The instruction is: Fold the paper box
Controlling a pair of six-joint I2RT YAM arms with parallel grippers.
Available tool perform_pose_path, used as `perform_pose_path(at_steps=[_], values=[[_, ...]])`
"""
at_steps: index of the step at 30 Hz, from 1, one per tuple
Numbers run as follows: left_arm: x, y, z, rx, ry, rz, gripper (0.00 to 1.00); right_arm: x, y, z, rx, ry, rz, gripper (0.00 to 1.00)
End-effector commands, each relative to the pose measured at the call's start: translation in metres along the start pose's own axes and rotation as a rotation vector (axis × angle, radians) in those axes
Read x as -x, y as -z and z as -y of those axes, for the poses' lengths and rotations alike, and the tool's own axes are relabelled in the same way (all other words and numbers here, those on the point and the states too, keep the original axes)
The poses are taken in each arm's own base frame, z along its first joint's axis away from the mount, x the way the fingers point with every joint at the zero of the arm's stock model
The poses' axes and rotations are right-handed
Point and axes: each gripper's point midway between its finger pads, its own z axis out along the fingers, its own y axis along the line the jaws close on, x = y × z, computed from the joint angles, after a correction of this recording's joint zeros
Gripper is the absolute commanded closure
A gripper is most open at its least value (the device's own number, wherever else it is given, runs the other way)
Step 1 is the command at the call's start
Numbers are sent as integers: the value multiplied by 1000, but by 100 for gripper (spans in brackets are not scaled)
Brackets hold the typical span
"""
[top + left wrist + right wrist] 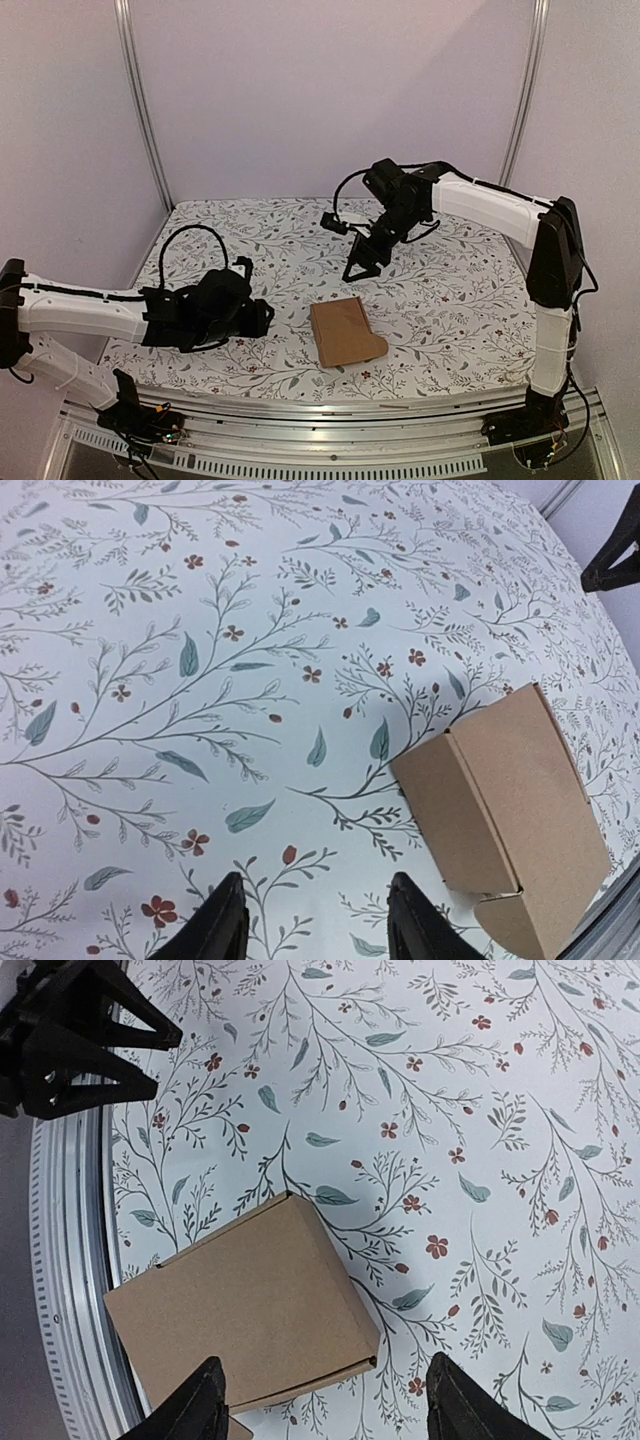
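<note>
The paper box [343, 330] is a flat brown carton lying closed on the flowered tablecloth, near the front edge in the middle. A rounded flap [377, 347] pokes out at its near right corner. My left gripper [267, 318] hovers low just left of the box, open and holding nothing. In the left wrist view its gripper [315, 932] is open over bare cloth, with the box [510, 805] to the right. My right gripper [358, 270] hangs open above and behind the box. In the right wrist view the gripper [330, 1410] stands wide, with the box [245, 1310] below, apart from it.
The table [450, 300] is covered by a white cloth with leaf and flower print. A metal rail [330, 410] runs along its front edge, close to the box. Pale walls and two upright poles [145, 110] close in the back and sides.
</note>
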Motion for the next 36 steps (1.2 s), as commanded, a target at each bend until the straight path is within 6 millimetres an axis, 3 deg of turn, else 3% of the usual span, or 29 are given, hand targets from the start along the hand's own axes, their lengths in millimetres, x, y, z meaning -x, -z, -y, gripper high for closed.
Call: perform_pose_path(at_steps=[1, 5, 10, 16, 22, 25, 30, 34, 36], values=[[2, 8, -12, -90, 104, 76, 50, -6, -32, -10, 82, 89, -57, 34], [1, 17, -2, -174, 65, 81, 46, -20, -59, -14, 128, 65, -129, 37], [-8, 17, -5, -168, 48, 43, 46, -44, -72, -24, 180, 12, -197, 51], [-19, 21, -10, -210, 84, 61, 46, -70, -72, -36, 219, -84, -266, 61], [-27, 25, -13, -229, 41, 88, 46, -102, -61, -71, 284, -156, -351, 62], [-34, 25, -5, -249, -16, 71, 46, -96, -45, -79, 276, -139, -337, 60], [-47, 26, 21, -282, -152, 39, 46, -63, -20, -58, 116, -23, -260, 52], [-58, 29, 46, -321, -276, 24, 45, -52, -21, -39, 40, 35, -249, 49], [-64, 27, 52, -320, -308, 6, 45, -53, -31, -33, 41, 43, -267, 48]])
